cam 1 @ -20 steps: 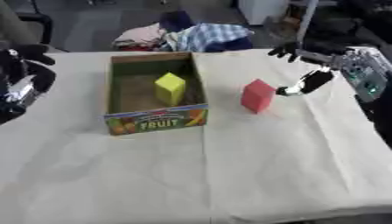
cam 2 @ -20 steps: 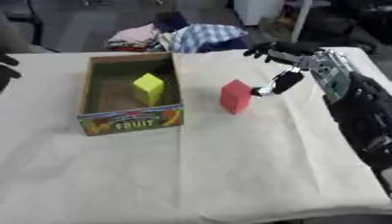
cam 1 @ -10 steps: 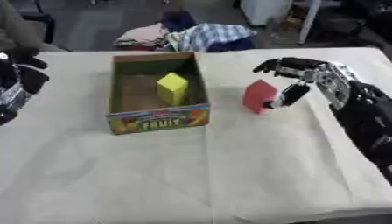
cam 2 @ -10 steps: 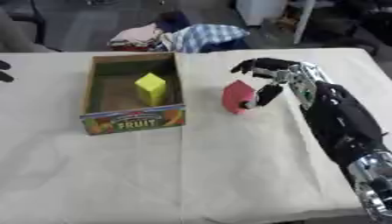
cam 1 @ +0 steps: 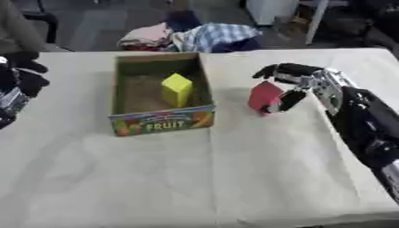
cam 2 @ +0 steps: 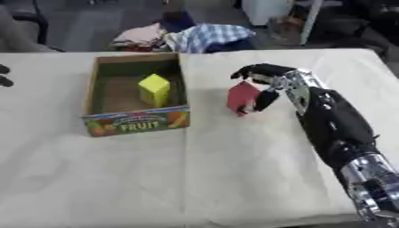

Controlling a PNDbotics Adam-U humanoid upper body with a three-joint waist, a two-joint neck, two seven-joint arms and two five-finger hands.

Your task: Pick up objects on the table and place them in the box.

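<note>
At the far left edge, the left hand [cam 1: 22, 82] shows in the left eye view as a black shape beside the table, fingers pointing right; whether they are straight or curled cannot be told, and the right eye view catches only a dark sliver of it. Right of it on the cream tablecloth [cam 1: 195, 178] stands the cardboard fruit box [cam 1: 160, 124], open at the top, with "FRUIT" printed on its near wall. A yellow block [cam 1: 177, 88] stands inside, toward the far right part. Right of the box, the red block [cam 2: 242, 98] is tilted, its near corner at the cloth. The right hand [cam 2: 269, 84] curls around it, fingers over the far top and thumb against its right side. Beyond the table's far edge lies a pile of clothes [cam 1: 199, 36].
</note>
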